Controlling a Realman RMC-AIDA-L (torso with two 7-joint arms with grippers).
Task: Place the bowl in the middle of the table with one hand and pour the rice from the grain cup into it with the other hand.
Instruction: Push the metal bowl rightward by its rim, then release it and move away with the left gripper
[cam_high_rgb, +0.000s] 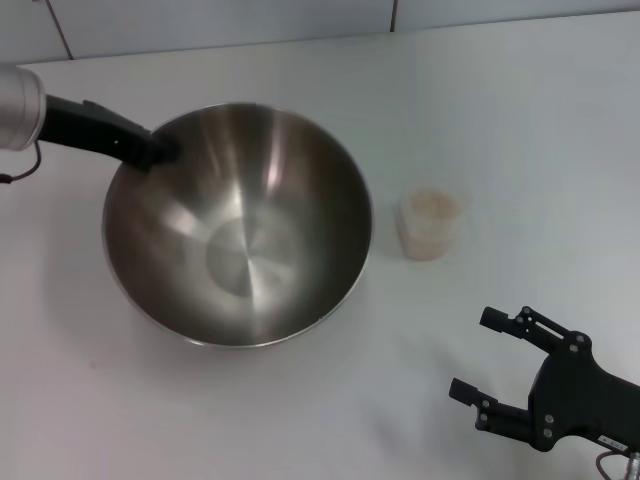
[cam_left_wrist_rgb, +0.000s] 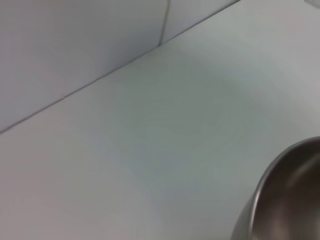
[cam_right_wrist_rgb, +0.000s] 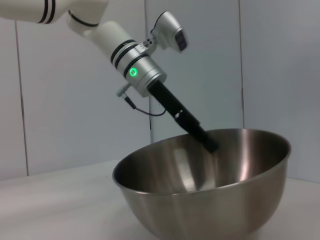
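Steel fills the scene: the bowl (cam_high_rgb: 237, 225) sits tilted on the white worktop (cam_high_rgb: 520, 110), its far-left rim pinched by the left gripper (cam_high_rgb: 160, 150), whose fingers are closed on that edge, presumably to steer the bowl into place. Just beside the bowl's right side stands the grain cup (cam_high_rgb: 431, 224), upright and holding the rice (cam_high_rgb: 433, 203). Nearer than the bowl and to its right, the right gripper (cam_high_rgb: 487, 356) hovers with fingers spread wide, holding nothing, seemingly ready for the cup.

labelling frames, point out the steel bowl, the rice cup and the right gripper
steel bowl (cam_high_rgb: 240, 250), head view, inner bottom
rice cup (cam_high_rgb: 430, 225), head view, side wall
right gripper (cam_high_rgb: 482, 355), head view, midway between fingertips
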